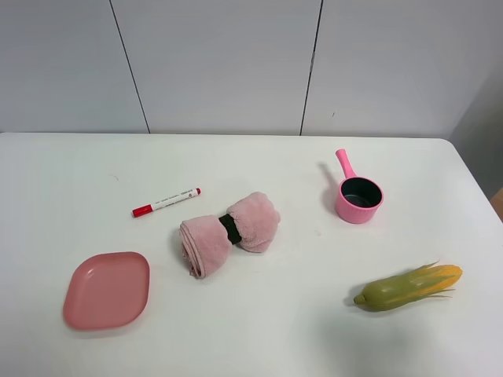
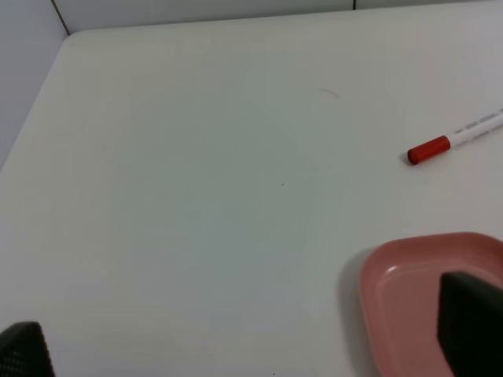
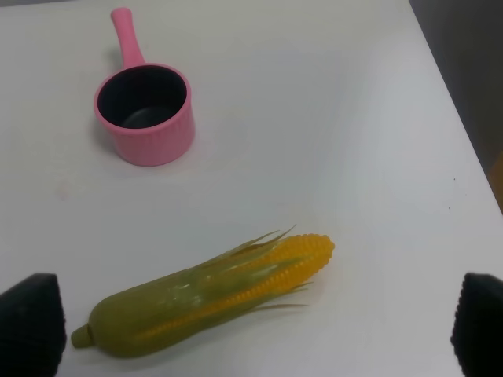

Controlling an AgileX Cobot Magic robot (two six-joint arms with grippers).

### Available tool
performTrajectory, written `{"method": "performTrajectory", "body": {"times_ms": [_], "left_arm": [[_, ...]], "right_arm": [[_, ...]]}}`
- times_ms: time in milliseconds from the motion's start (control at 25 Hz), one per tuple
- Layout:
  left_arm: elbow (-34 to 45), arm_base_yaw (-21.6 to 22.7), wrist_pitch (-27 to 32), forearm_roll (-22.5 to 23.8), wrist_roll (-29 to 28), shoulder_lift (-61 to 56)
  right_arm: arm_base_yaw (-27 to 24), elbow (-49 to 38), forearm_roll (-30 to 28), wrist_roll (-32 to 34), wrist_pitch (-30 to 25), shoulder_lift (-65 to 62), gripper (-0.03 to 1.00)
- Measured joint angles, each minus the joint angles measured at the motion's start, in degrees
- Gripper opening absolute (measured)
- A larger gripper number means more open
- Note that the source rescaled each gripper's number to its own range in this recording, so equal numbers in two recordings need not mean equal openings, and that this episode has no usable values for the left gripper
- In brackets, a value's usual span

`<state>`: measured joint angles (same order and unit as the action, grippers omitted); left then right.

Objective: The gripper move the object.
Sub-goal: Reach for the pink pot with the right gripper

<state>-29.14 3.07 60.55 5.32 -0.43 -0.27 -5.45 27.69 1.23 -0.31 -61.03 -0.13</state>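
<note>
The small pink saucepan stands upright on the white table at the right, dark inside, its straight handle pointing to the far side. It also shows in the right wrist view. My right gripper is open and empty, its two black fingertips wide apart, well short of the saucepan with a toy corn cob between. My left gripper is open and empty over the table's left part. Neither arm shows in the high view.
A toy corn cob lies at the front right, also in the right wrist view. A rolled pink towel lies mid-table, a red-capped marker behind it. A flat pink plate sits front left, also in the left wrist view.
</note>
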Motion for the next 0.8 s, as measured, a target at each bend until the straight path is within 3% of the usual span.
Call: {"method": "performTrajectory", "body": {"times_ms": [800], "left_arm": [[0.0, 0.0, 0.0, 0.0, 0.0, 0.0]], "right_arm": [[0.0, 0.0, 0.0, 0.0, 0.0, 0.0, 1.0]]}}
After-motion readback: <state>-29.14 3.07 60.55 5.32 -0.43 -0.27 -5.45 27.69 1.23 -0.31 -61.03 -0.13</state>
